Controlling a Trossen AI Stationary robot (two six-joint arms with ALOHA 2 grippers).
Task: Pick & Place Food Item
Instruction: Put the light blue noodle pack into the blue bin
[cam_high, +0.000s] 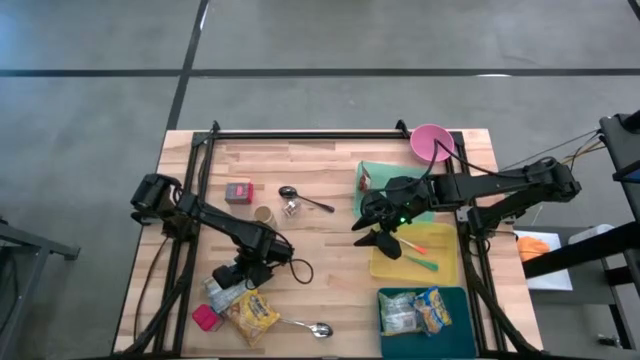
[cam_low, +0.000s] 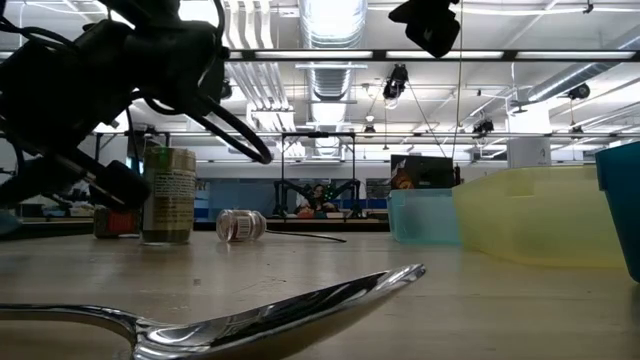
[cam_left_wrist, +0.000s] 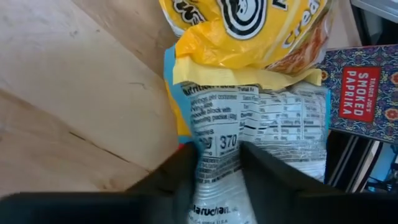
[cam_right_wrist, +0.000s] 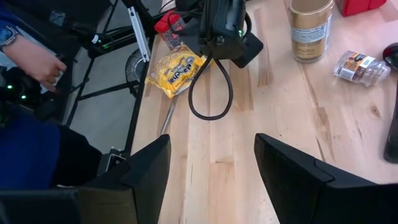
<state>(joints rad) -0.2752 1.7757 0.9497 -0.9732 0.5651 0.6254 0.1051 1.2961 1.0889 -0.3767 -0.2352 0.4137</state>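
A silver ramen packet with a nutrition label lies flat at the table's near left. A yellow snack packet overlaps its far end. My left gripper slants down onto the ramen packet and is shut on it. A paprika tin lies beside the packets. My right gripper hangs open above the table's middle right, over the edge of a yellow tray, with nothing between its fingers. My left gripper pinches the ramen packet's end nearest the wrist between its two fingers, coming slantwise from above. The wrapper is squeezed narrow between them. The packet still lies on the table, its far end under the yellow packet.
A teal tray at the near right holds food packets. A green tray and a pink bowl stand at the far right. A red box, a can, a small jar and two spoons lie about. A person's hand shows beyond the table's near edge.
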